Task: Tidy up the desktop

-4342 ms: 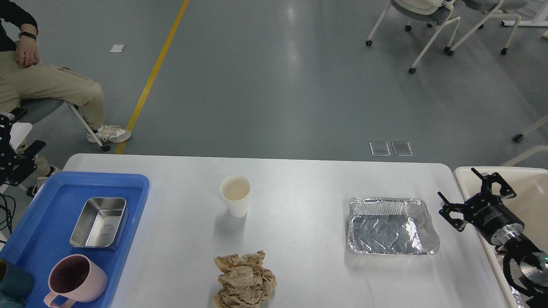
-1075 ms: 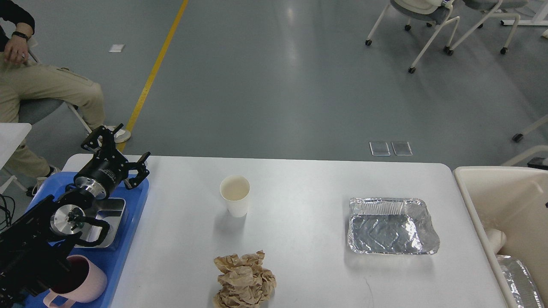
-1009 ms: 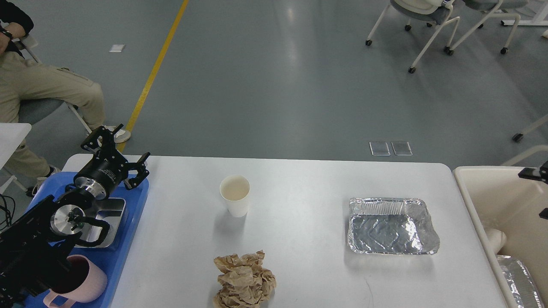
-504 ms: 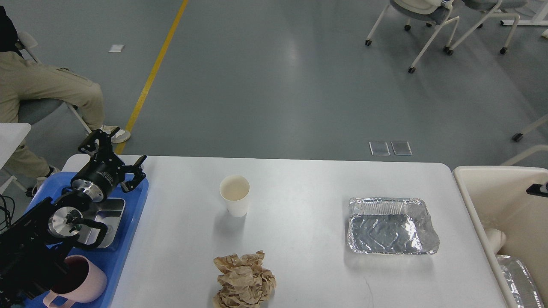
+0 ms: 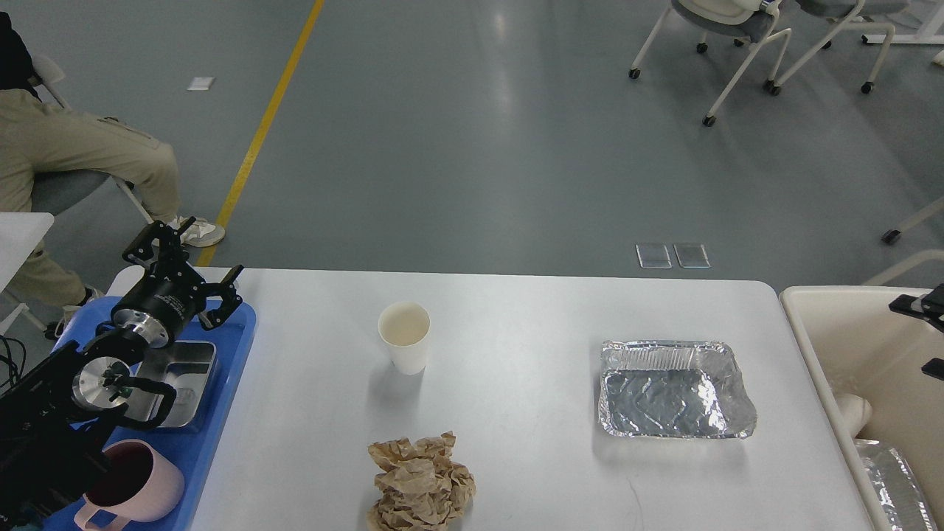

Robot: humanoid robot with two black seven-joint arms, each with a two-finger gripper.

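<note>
At desk's far-left corner: left gripper (image 5: pixel 181 262) spread wide, holding nothing, over blue plastic tray (image 5: pixel 228 346).
White paper cup (image 5: pixel 404 335), crumpled brown paper (image 5: pixel 420 483), foil tray (image 5: pixel 675 389) on white desk (image 5: pixel 516 457); right gripper's state unclear.

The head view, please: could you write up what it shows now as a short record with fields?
surface: white rectangular desktop
loose on surface: white paper cup, upright; crumpled brown paper ball; empty silver foil tray
left side: blue plastic tray holding a square steel container and a pink mug
right side: cream-coloured bin
left gripper: open, empty, above the blue tray's far end
right gripper: only black parts at the frame edge; state unclear
</note>
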